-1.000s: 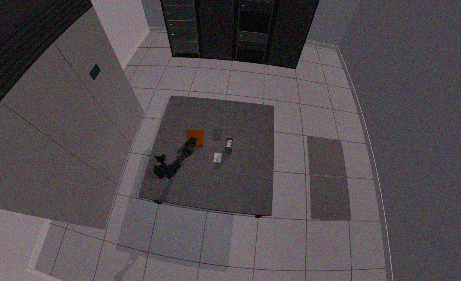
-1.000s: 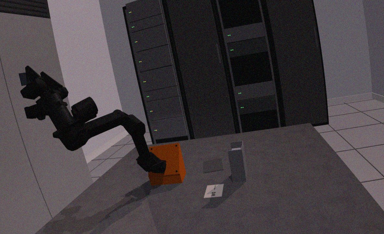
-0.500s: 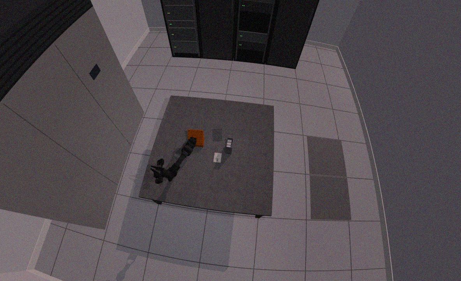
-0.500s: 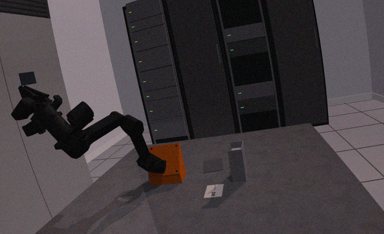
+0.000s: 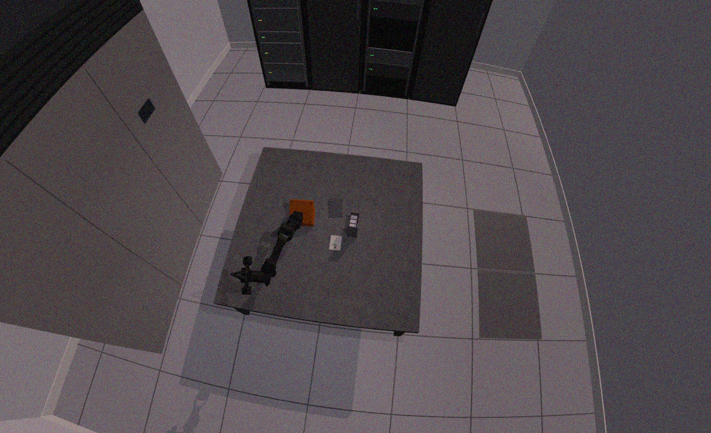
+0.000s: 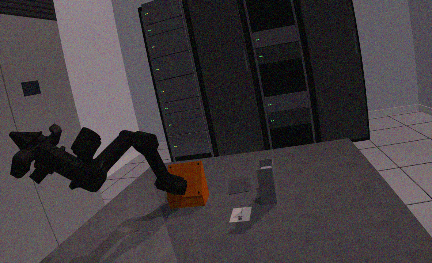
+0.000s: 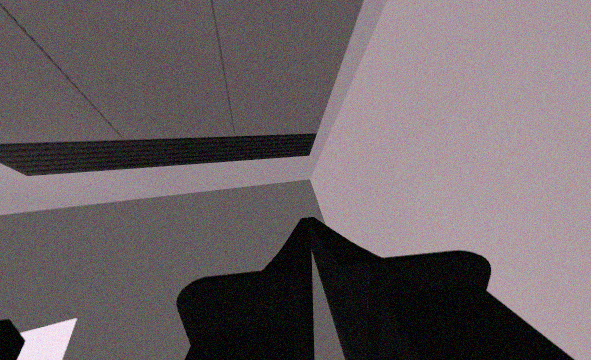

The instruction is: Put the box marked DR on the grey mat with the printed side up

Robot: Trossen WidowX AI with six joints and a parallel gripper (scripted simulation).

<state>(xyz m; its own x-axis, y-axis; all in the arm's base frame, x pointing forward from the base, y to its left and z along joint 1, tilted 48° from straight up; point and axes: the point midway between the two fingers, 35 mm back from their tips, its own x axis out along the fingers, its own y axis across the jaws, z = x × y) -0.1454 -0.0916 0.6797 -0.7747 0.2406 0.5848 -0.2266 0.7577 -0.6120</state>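
Behind the pincer, well apart on its rear side, see tall narrow grey open-topped bin, upright on dark grey table. Holds three white-topped boxes in a row per top view; in the exterior view, shows just a bit of white inside the rim. Task's box, marked DR: must be one of those three, w/ code side hidden; can't tell which. Also behind the pincer, nearer than the bin: flat white card w/ black DR print, prob. just a ref., not the box. Farther round, beside the bin: thin square grey mat, w/ no box on it.

Pincer: closed, fingertips together, nothing gripped; aimed away from bin, toward wall. Needs a turnaround, then opening before any pick.

Risks: may grab wrong box b/c of hidden codes & tight row; may drag neighbours up or tip the slim bin if descending off-centre or w/ fingers too wide. Could clip the bin's wall w/ a low swing. Might land DR print down if rolling the wrong way at the mat, or nudge the box if retreating sideways after release.
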